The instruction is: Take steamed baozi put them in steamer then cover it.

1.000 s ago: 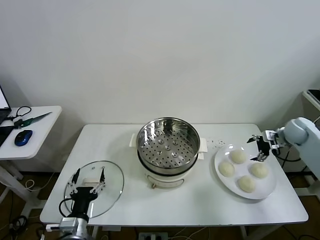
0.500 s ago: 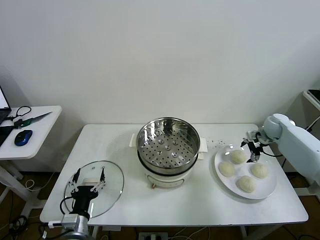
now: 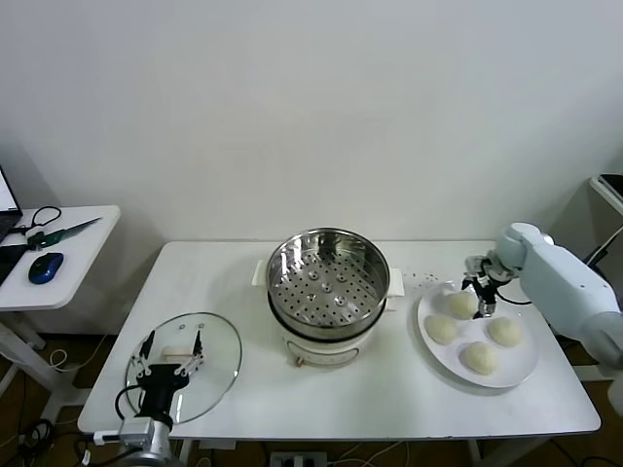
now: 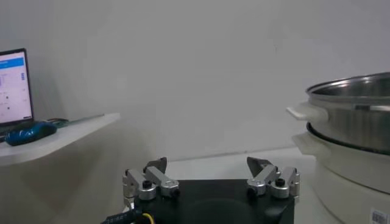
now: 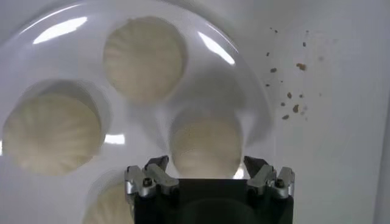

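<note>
Several cream-white baozi lie on a white plate at the right. My right gripper is open just above the farthest baozi. In the right wrist view that baozi sits between the spread fingers of the gripper, untouched, with others beside it. The steel steamer stands empty at the table's middle. The glass cover lies flat at the front left. My left gripper is parked open over the cover and also shows in the left wrist view.
A side table at the left holds a blue mouse and a laptop. Small crumbs lie on the table between the plate and the steamer.
My right gripper has moved left from the plate's far right edge to over the farthest baozi. The left arm has not moved.
</note>
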Robot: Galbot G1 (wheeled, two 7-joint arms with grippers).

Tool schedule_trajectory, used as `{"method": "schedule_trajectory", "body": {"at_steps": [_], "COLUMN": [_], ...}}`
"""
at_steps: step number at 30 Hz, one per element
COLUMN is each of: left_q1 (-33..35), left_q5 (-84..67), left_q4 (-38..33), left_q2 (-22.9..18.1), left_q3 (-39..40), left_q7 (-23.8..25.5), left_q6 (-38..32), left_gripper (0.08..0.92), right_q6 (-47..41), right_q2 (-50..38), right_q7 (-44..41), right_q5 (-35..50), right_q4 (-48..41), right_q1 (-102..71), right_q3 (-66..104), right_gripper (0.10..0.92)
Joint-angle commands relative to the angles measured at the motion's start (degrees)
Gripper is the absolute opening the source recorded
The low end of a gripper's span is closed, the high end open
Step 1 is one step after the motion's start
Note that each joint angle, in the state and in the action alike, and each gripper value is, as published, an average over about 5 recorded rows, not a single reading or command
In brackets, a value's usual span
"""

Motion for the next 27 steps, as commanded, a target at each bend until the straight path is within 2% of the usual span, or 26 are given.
{"method": "schedule_trajectory", "body": {"at_steps": [1,16,22,27], "left_q1": [0.0,0.8,1.0,1.3], "left_q5": [0.0,0.1,0.0,0.0], "left_q4": [0.2,0.0,-0.1,-0.5], "left_q2": [0.1,0.1,0.1,0.2], "left_q3": [-0.1,-0.2,-0.2,-0.2], "left_q7": [0.0,0.0,-0.1,-0.1], "left_q6": [0.0,-0.2,-0.4,-0.3], "left_gripper": [0.823,0.823,0.823,0.823], "right_q6": [0.4,0.9,1.4,5.8], "right_q2": [1.8,1.1,-1.3,-2.5], "right_q7": [-0.4,-3.0,-3.8,-6.4], "right_q5": [-1.4,-1.0,2.9,5.9], "right_q4": [-2.7,-1.9,3.7,8.7], "right_q1": [0.4,0.9,3.7,11.3], "right_q3": [1.1,1.3,-2.4,-8.3], "right_gripper": [0.821,0.709,0.702,0.704]}}
